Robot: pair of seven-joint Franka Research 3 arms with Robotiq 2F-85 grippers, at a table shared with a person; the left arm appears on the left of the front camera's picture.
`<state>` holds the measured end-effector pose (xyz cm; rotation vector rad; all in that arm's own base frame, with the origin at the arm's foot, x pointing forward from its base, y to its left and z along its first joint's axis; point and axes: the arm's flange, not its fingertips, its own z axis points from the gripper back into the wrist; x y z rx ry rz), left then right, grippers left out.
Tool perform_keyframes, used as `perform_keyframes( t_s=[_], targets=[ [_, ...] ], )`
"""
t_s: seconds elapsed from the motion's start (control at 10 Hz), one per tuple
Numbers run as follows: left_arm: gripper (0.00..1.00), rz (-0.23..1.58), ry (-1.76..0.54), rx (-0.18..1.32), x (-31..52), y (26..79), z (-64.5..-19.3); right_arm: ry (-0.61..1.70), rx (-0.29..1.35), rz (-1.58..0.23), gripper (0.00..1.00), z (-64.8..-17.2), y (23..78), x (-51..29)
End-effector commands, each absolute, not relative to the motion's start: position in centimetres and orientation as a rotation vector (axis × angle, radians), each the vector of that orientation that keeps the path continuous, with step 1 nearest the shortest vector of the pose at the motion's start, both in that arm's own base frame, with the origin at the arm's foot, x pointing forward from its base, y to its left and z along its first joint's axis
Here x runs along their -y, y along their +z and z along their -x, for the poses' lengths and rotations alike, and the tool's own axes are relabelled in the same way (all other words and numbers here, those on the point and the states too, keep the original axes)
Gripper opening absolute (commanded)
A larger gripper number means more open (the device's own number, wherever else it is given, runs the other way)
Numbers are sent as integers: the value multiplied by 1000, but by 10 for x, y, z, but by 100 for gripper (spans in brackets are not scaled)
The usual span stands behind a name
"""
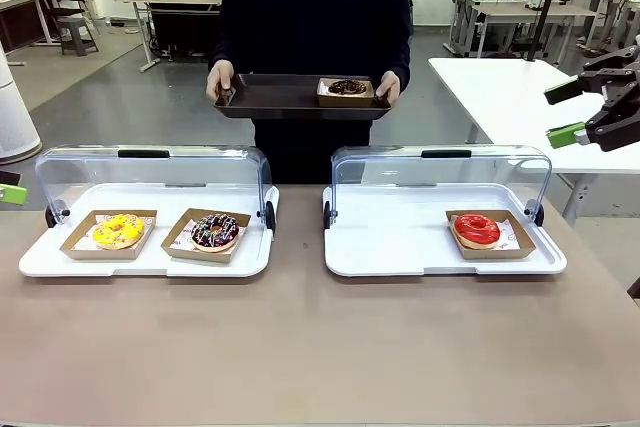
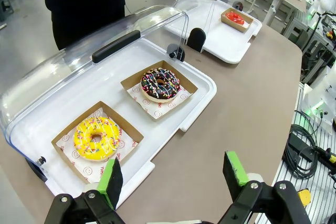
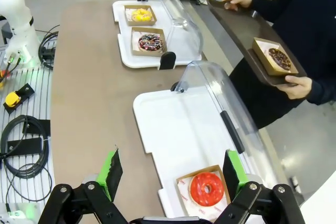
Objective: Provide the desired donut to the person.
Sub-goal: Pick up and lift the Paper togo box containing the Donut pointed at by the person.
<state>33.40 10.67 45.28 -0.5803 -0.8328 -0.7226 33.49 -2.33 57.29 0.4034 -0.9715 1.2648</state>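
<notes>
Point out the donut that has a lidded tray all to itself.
The red-glazed donut, alone in the right tray; the yellow donut and sprinkled donut share the left tray.

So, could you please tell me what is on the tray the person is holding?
A chocolate-iced donut in a brown paper box sits near one end of the tray. The box floor beneath the donut is covered.

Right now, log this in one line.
left gripper open | right gripper open | person holds tray with dark donut | red donut in case
</notes>
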Motion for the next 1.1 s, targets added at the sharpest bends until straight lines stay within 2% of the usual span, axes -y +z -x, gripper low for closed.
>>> perform_keyframes(
  t_s=[0.0, 1.0],
  targets=[
    [100, 585, -735, 862, -108, 451, -335, 1284, 981, -403, 100, -333, 569, 24],
    [100, 585, -735, 862, -108, 451, -335, 1284, 981, -403, 100, -333, 569, 24]
  ],
)
